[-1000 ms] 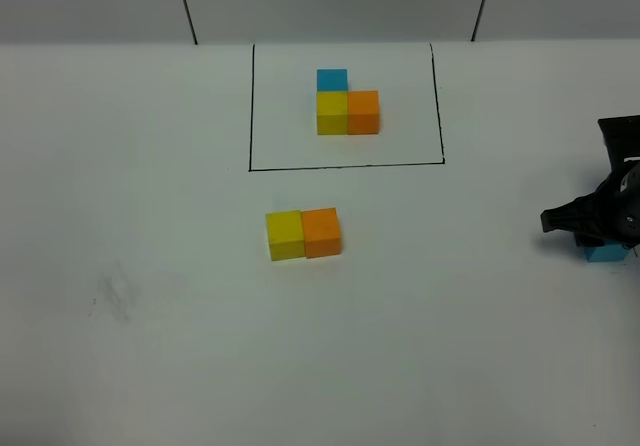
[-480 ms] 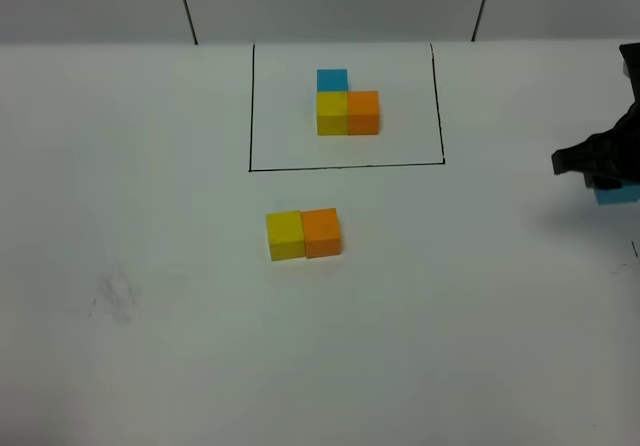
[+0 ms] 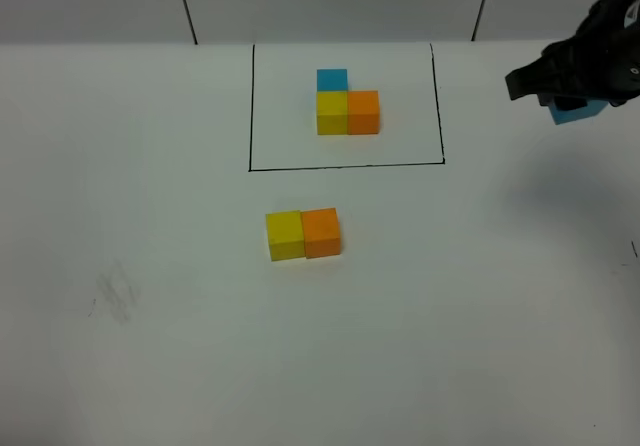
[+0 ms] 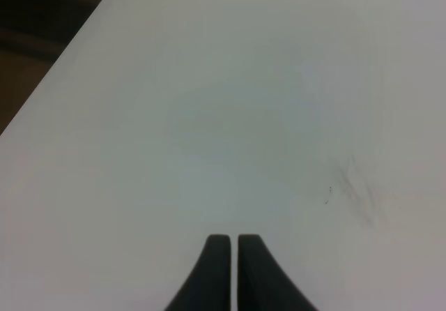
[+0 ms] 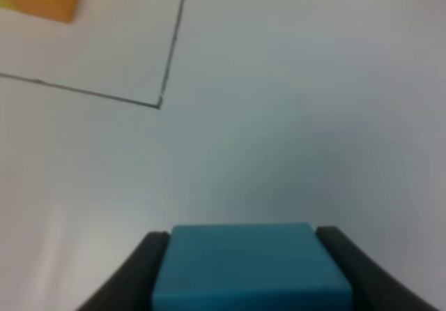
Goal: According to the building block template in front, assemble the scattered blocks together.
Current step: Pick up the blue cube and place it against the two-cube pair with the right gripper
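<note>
While the right gripper (image 3: 572, 94) is clamped on the blue cube (image 5: 247, 263), the cube hangs above the table (image 3: 150, 316) at its far right, well apart from the other loose pieces. The right wrist view shows one dark finger (image 5: 148, 259) on each of two opposite side faces, with the top face level between them.

Handling, judged: small matte cube, probably light and stiff, not fragile. The flat parallel faces suit a pinch, and the matte surface should not slip much. The hold looks centred; an off-centre hold could let the cube twist when it is pressed against a neighbour.

Left gripper (image 4: 233, 269): jaws pressed together, nothing between them, over bare table.

Yellow cube (image 3: 285, 235) and orange cube (image 3: 322, 232) sit touching side by side, yellow on the left, near the middle and just in front of the black frame (image 3: 345, 166).

Template (image 3: 346, 106) inside the frame: blue behind yellow, orange to the right of yellow. By that pattern, the blue cube belongs against the far face of the loose yellow cube.
</note>
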Motion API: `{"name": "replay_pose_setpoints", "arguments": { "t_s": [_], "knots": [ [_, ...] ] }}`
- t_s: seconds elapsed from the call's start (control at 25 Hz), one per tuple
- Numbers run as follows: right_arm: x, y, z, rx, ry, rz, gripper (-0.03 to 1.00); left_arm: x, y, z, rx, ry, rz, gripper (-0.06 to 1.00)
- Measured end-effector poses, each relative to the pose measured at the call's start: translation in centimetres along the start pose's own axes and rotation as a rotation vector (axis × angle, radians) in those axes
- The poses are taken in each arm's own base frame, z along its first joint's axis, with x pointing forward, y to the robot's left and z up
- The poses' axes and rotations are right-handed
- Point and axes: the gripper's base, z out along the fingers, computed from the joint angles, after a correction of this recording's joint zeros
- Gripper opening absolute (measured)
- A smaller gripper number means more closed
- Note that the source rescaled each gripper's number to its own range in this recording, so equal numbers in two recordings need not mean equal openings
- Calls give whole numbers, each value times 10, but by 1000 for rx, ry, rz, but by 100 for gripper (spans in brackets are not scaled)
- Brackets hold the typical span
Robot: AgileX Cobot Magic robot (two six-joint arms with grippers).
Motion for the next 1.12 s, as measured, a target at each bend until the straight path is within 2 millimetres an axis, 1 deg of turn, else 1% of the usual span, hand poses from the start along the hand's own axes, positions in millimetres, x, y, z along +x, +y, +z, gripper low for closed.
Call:
{"name": "replay_pose_setpoints", "arguments": {
  "t_s": [0.28, 0.36, 0.48, 0.64, 0.8, 0.92, 1.12],
  "knots": [
    [-18, 47, -21, -133, -111, -90, 52, 0, 0, 0, 0, 0, 0, 1],
    [-21, 59, -25, -182, -158, -114, 52, 0, 0, 0, 0, 0, 0, 1],
    [-24, 82, -23, -261, -204, -151, 52, 0, 0, 0, 0, 0, 0, 1],
    [-21, 108, -10, -325, -198, -178, 52, 0, 0, 0, 0, 0, 0, 1],
    [-17, 131, 9, -360, -179, -202, 52, 0, 0, 0, 0, 0, 0, 1],
    [-12, 149, 25, -381, -168, -220, 52, 0, 0, 0, 0, 0, 0, 1],
    [-12, 171, 54, -406, -123, -219, 52, 0, 0, 0, 0, 0, 0, 1]
  ]
}}
